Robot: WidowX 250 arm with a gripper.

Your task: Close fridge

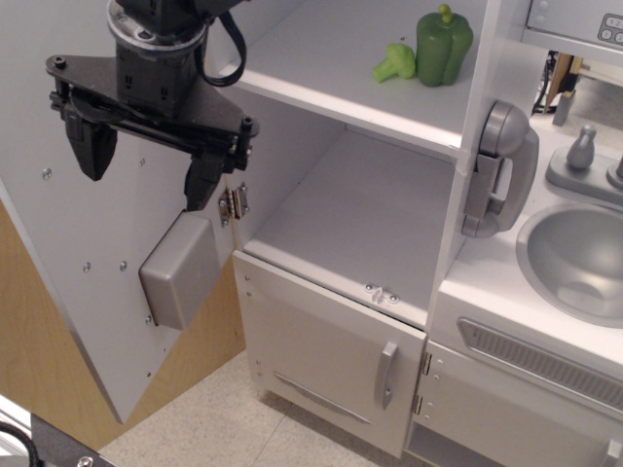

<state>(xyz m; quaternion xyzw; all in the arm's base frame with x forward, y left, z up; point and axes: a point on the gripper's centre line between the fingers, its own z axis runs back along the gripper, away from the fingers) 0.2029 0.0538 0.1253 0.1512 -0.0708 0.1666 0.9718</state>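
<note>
Observation.image: fridge, a tall white toy-kitchen cabinet, stands open w/ its big door swung wide to the left, inner face showing w/ a grey box bulging from it near the hinge. Black gripper hangs in front of that door's inner face, fingers spread apart & gripping nothing. On fridge's upper shelf sit a green pepper & broccoli beside it; grey toy phone hangs on fridge's right side, sink further right, smaller lower door shut below.
</note>
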